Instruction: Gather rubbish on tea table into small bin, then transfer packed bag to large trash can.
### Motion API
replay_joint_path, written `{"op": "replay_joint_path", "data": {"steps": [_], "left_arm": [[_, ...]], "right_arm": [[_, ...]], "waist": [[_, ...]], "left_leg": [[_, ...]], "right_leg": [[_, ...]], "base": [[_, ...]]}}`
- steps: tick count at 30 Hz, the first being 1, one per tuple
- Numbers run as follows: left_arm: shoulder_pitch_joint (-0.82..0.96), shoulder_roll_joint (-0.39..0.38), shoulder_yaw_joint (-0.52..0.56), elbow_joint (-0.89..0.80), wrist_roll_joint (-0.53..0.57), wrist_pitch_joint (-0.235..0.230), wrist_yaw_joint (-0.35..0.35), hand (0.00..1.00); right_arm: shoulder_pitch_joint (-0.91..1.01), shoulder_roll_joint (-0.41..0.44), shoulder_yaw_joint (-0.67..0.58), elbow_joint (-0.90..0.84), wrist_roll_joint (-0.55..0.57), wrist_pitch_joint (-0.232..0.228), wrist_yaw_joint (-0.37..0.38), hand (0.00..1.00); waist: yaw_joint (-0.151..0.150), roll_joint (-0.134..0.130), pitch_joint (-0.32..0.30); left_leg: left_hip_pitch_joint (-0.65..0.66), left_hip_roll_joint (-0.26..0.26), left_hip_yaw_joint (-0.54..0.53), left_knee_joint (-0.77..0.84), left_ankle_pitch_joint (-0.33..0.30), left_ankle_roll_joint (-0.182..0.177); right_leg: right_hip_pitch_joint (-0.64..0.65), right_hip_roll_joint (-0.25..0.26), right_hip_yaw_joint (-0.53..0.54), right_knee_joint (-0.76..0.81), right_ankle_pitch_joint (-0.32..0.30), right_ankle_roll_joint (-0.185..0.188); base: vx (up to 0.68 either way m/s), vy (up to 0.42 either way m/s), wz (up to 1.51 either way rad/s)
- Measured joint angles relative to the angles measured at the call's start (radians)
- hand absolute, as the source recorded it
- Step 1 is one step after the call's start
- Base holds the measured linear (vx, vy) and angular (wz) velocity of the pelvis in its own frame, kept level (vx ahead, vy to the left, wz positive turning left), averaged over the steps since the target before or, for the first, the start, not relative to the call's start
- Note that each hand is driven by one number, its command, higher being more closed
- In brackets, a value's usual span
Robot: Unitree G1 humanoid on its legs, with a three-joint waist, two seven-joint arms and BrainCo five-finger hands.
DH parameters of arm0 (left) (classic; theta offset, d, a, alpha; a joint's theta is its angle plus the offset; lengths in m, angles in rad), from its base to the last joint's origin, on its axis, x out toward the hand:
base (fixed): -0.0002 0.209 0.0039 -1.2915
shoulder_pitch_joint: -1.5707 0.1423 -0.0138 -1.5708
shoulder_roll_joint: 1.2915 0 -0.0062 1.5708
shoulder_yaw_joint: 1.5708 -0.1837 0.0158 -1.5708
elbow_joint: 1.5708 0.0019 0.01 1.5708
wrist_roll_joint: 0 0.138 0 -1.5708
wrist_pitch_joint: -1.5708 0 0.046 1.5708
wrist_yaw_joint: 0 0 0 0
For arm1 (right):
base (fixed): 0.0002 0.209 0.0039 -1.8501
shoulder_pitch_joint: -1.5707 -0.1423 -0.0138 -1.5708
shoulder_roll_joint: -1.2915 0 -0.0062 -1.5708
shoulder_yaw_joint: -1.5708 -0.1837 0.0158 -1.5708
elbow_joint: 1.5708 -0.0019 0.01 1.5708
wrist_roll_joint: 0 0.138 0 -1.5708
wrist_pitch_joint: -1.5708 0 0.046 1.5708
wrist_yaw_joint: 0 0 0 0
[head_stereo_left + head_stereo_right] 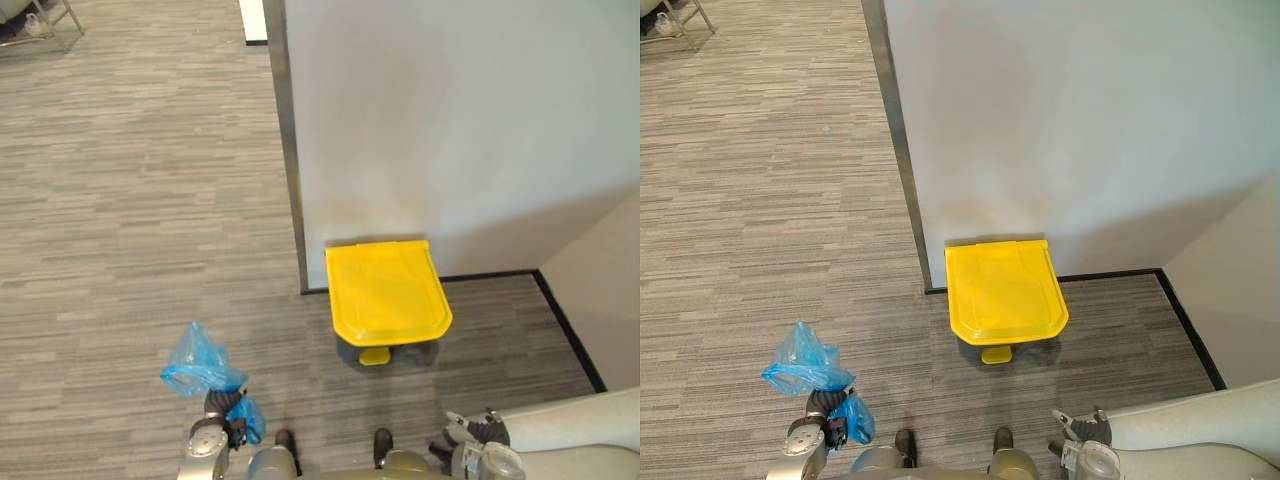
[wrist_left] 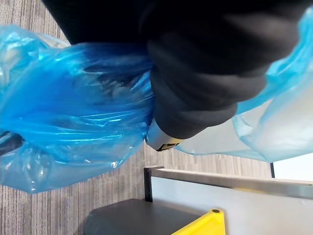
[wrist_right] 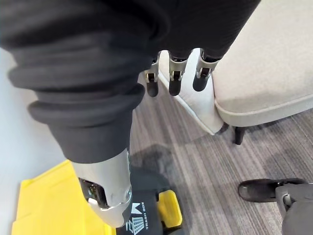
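A large trash can point(image 1: 388, 290), yellow lid closed, is pictured ahead of both hands, w/ a pale sofa point(image 1: 585, 420) just beside the right hand point(image 3: 175, 81), whose fingers hang slack & empty. The packed blue bag point(image 1: 200, 362) is clutched in the left hand point(image 1: 216, 408), bunched above & below it. Risk: unless the yellow pedal point(image 1: 375, 356) is pressed first, the bag could be dropped onto the closed lid; thin plastic may also slip or tear.

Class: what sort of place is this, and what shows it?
Probably an office lounge: grey carpet, a yellow-lidded pedal bin against a partition wall, and a pale sofa nearby.
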Motion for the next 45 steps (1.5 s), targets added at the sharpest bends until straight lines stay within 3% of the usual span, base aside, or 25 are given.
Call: {"op": "replay_joint_path", "data": {"steps": [1, 4, 6, 7, 9, 10, 12, 13, 14, 16, 18, 21, 23, 27, 28, 31, 33, 34, 36, 37, 41, 42, 43, 44, 45], "left_arm": [[0.0, 0.0, 0.002, -0.003, -0.002, 0.0, 0.0, 1.0], [0.001, 0.0, 0.002, -0.02, -0.003, 0.0, 0.001, 1.0], [-0.006, 0.003, 0.002, -0.027, -0.006, 0.001, 0.002, 1.0], [-0.019, 0.003, 0.0, -0.03, -0.012, 0.001, 0.003, 1.0], [-0.035, 0.019, -0.004, -0.03, -0.013, 0.001, 0.003, 1.0], [-0.065, 0.021, -0.007, -0.03, -0.018, 0.001, 0.004, 1.0], [-0.102, 0.013, -0.007, -0.029, -0.021, 0.0, 0.007, 1.0], [-0.122, -0.01, -0.012, -0.021, -0.022, 0.0, 0.019, 1.0], [-0.131, -0.016, -0.019, -0.022, -0.022, 0.0, 0.022, 1.0], [-0.153, -0.006, -0.019, -0.021, -0.022, -0.001, 0.022, 1.0], [-0.15, -0.015, -0.017, -0.02, -0.021, 0.0, 0.024, 1.0], [-0.137, -0.039, -0.017, -0.022, -0.024, -0.003, 0.026, 1.0], [-0.107, -0.062, -0.031, -0.022, -0.027, -0.002, 0.021, 1.0], [-0.129, -0.072, -0.033, -0.047, -0.025, -0.002, 0.015, 1.0], [-0.13, -0.068, -0.034, -0.055, -0.023, -0.002, 0.014, 1.0], [-0.13, -0.026, -0.057, -0.093, -0.015, -0.004, -0.002, 1.0], [-0.132, -0.003, -0.071, -0.113, -0.009, -0.012, -0.002, 1.0], [-0.143, 0.01, -0.08, -0.118, -0.009, -0.015, -0.001, 1.0], [-0.15, 0.014, -0.09, -0.118, -0.009, -0.015, -0.001, 1.0], [-0.18, 0.017, -0.109, -0.119, -0.011, -0.022, 0.002, 1.0], [-0.259, 0.042, -0.14, -0.134, -0.033, -0.037, 0.016, 1.0], [-0.289, 0.046, -0.153, -0.163, -0.05, -0.042, 0.024, 1.0], [-0.306, 0.046, -0.166, -0.185, -0.062, -0.055, 0.023, 1.0], [-0.321, 0.048, -0.168, -0.199, -0.071, -0.06, 0.023, 1.0], [-0.353, 0.061, -0.181, -0.222, -0.076, -0.072, 0.023, 1.0]], "right_arm": [[-0.006, 0.0, 0.002, -0.012, 0.0, 0.0, 0.0, 0.0], [-0.002, 0.004, 0.01, -0.041, 0.0, 0.0, 0.0, 0.0], [0.002, 0.018, 0.009, -0.056, 0.001, 0.0, 0.0, 0.0], [0.003, 0.032, 0.009, -0.056, 0.001, 0.001, 0.0, 0.0], [-0.001, 0.042, 0.009, -0.058, 0.001, 0.001, 0.0, 0.0], [-0.008, 0.04, 0.008, -0.061, 0.001, 0.001, -0.001, 0.0], [-0.006, 0.027, 0.007, -0.072, 0.001, 0.011, -0.008, 0.0], [-0.008, 0.004, 0.004, -0.086, 0.001, 0.016, -0.01, 0.0], [0.001, -0.003, -0.005, -0.103, 0.001, 0.016, -0.014, 0.0], [0.012, -0.002, -0.065, -0.121, 0.008, 0.016, -0.017, 0.0], [0.044, -0.002, -0.14, -0.121, 0.009, 0.025, -0.02, 0.0], [0.057, 0.001, -0.138, -0.121, 0.01, 0.039, -0.02, 0.0], [0.045, 0.021, -0.118, -0.127, 0.011, 0.032, -0.018, 0.0], [-0.009, 0.042, -0.024, -0.138, 0.011, 0.032, -0.013, 0.0], [-0.027, 0.041, 0.007, -0.146, 0.01, 0.031, -0.008, 0.0], [-0.105, 0.037, 0.178, -0.227, 0.006, 0.022, 0.003, 0.0], [-0.21, 0.023, 0.268, -0.25, -0.002, 0.002, 0.003, 0.0], [-0.304, 0.003, 0.317, -0.244, -0.009, -0.004, 0.002, 0.0], [-0.342, -0.015, 0.339, -0.242, -0.022, -0.004, 0.002, 0.0], [-0.448, -0.082, 0.386, -0.221, -0.041, -0.011, 0.001, 0.0], [-0.604, -0.187, 0.405, -0.164, -0.043, -0.012, -0.004, 0.0], [-0.661, -0.232, 0.414, -0.163, -0.043, -0.012, -0.008, 0.0], [-0.685, -0.267, 0.413, -0.162, -0.043, -0.012, -0.015, 0.0], [-0.709, -0.277, 0.415, -0.154, -0.042, -0.008, -0.021, 0.0], [-0.756, -0.294, 0.417, -0.138, -0.041, -0.007, -0.023, 0.0]], "waist": [[0.0, 0.003, 0.019], [-0.001, -0.004, 0.043], [-0.001, -0.004, 0.085], [0.0, -0.015, 0.104], [0.002, -0.025, 0.118], [0.0, -0.031, 0.143], [-0.002, -0.033, 0.179], [-0.003, -0.004, 0.196], [0.0, 0.009, 0.201], [-0.004, 0.01, 0.199], [-0.008, 0.026, 0.175], [-0.001, 0.043, 0.125], [-0.014, 0.054, 0.075], [-0.022, 0.049, 0.063], [-0.025, 0.05, 0.063], [-0.008, 0.048, 0.062], [0.002, 0.049, 0.061], [0.006, 0.046, 0.067], [0.009, 0.049, 0.069], [0.022, 0.054, 0.078], [0.019, 0.048, 0.107], [0.026, 0.066, 0.143], [-0.015, 0.071, 0.16], [-0.012, 0.072, 0.174], [-0.004, 0.057, 0.195]], "left_leg": [[-0.022, 0.016, -0.003, 0.098, -0.062, 0.002], [-0.05, 0.03, -0.024, 0.241, -0.166, 0.012], [-0.032, 0.03, -0.04, 0.273, -0.195, 0.026], [-0.017, 0.034, -0.058, 0.284, -0.204, 0.035], [-0.007, 0.034, -0.064, 0.289, -0.213, 0.033], [-0.001, 0.034, -0.076, 0.321, -0.238, 0.026], [0.006, 0.032, -0.1, 0.4, -0.295, 0.009], [0.016, 0.045, -0.138, 0.437, -0.334, -0.004], [0.022, 0.05, -0.148, 0.432, -0.341, -0.012], [0.028, 0.042, -0.199, 0.402, -0.349, -0.028], [0.076, 0.067, -0.26, 0.317, -0.341, -0.053], [0.07, 0.09, -0.301, 0.427, -0.333, -0.065], [0.081, 0.102, -0.297, 0.464, -0.319, -0.08], [0.109, 0.101, -0.276, 0.243, -0.285, -0.075], [0.107, 0.101, -0.272, 0.221, -0.283, -0.072], [0.073, 0.103, -0.258, 0.175, -0.287, -0.066], [0.025, 0.112, -0.255, 0.156, -0.298, -0.049], [-0.002, 0.116, -0.255, 0.137, -0.307, -0.055], [-0.011, 0.119, -0.256, 0.136, -0.305, -0.058], [-0.021, 0.123, -0.275, 0.133, -0.304, -0.059], [-0.08, 0.098, -0.363, 0.133, -0.297, -0.063], [-0.113, 0.089, -0.396, 0.211, -0.298, -0.059], [-0.117, 0.079, -0.391, 0.22, -0.298, -0.089], [-0.119, 0.083, -0.403, 0.224, -0.309, -0.115], [-0.126, 0.081, -0.41, 0.214, -0.299, -0.112]], "right_leg": [[-0.022, 0.002, 0.011, 0.095, -0.052, 0.007], [-0.071, -0.017, 0.002, 0.29, -0.141, 0.025], [-0.172, -0.035, -0.023, 0.524, -0.152, -0.001], [-0.22, -0.032, -0.049, 0.525, -0.168, -0.018], [-0.261, -0.033, -0.075, 0.479, -0.155, -0.015], [-0.3, -0.032, -0.106, 0.349, -0.099, -0.002], [-0.293, -0.033, -0.122, 0.239, -0.044, -0.006], [-0.293, -0.024, -0.122, 0.309, -0.056, -0.01], [-0.309, -0.015, -0.112, 0.361, -0.087, -0.002], [-0.351, -0.009, -0.079, 0.475, -0.126, -0.03], [-0.33, -0.006, -0.146, 0.519, -0.211, -0.037], [-0.308, 0.052, -0.186, 0.485, -0.251, -0.073], [-0.285, 0.105, -0.226, 0.43, -0.24, -0.102], [-0.313, 0.11, -0.252, 0.394, -0.217, -0.168], [-0.322, 0.11, -0.251, 0.389, -0.212, -0.165], [-0.378, 0.123, -0.234, 0.366, -0.171, -0.139], [-0.429, 0.142, -0.221, 0.336, -0.125, -0.103], [-0.459, 0.153, -0.212, 0.313, -0.092, -0.06], [-0.463, 0.16, -0.208, 0.299, -0.079, -0.044], [-0.468, 0.178, -0.201, 0.278, -0.06, -0.051], [-0.471, 0.211, -0.206, 0.157, -0.064, 0.0], [-0.512, 0.212, -0.181, 0.262, -0.094, 0.003], [-0.501, 0.201, -0.099, 0.312, -0.046, -0.087], [-0.506, 0.211, -0.096, 0.313, -0.044, -0.118], [-0.507, 0.214, -0.102, 0.282, -0.011, -0.141]], "base": [[0.01, 0.063, -0.14], [-0.01, 0.064, 0.09], [0.03, 0.008, 0.2], [0.04, -0.016, 0.19], [0.09, -0.077, 0.22], [0.13, -0.111, 0.29], [0.14, -0.159, 0.47], [0.2, -0.226, 0.36], [0.18, -0.208, 0.31], [0.27, -0.339, 0.56], [0.41, -0.401, 0.73], [0.33, -0.183, 0.12], [0.39, -0.191, -0.12], [0.15, -0.103, 0.21], [-0.04, -0.03, 0.01], [-0.1, -0.026, -0.15], [-0.17, -0.066, -0.27], [-0.14, -0.064, -0.21], [-0.13, -0.093, -0.13], [-0.13, -0.123, -0.07], [-0.08, -0.13, 0.15], [0.01, -0.074, 0.58], [0.06, -0.033, 0.6], [0.03, -0.044, 0.55], [-0.05, -0.065, 0.06]]}}
